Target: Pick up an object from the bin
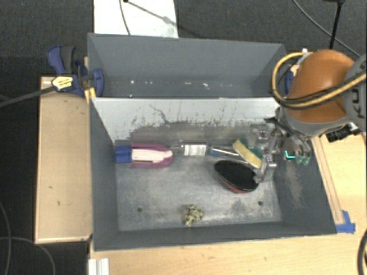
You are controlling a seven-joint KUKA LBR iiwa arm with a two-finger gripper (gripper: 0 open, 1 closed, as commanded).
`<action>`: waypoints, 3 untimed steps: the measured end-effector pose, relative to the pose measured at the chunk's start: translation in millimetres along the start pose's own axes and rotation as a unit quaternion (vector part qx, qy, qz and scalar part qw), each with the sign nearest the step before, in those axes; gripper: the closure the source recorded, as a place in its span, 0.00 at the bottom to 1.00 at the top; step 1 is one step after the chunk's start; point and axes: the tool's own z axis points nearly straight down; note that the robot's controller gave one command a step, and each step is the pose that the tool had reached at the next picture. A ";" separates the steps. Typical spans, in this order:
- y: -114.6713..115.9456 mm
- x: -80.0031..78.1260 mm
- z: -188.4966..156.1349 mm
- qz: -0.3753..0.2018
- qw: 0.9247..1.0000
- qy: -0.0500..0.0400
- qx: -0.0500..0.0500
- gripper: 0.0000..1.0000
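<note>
1. The hand [265, 155] is hanging low at the right side of the bin [183, 67], just beside a black oval thing [234, 176] and a cream-yellow strip [245, 151].
2. I cannot tell whether it is spread or pressed together, and nothing is visibly sitting in its grip.
3. The work is probably sitting at the approach step, with nothing lifted yet.
4. The next move is calling for settling squarely over one of these two, closing, and rising clear of the bin wall.
</note>
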 end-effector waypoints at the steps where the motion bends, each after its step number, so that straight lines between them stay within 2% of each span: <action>1: 39.3 12.9 111.8 0.060 0.998 0.001 -0.001 0.00; 2: 33.9 28.5 76.5 0.115 0.993 -0.002 -0.001 0.00; 3: 20.2 30.5 65.6 0.265 0.964 -0.005 -0.001 0.00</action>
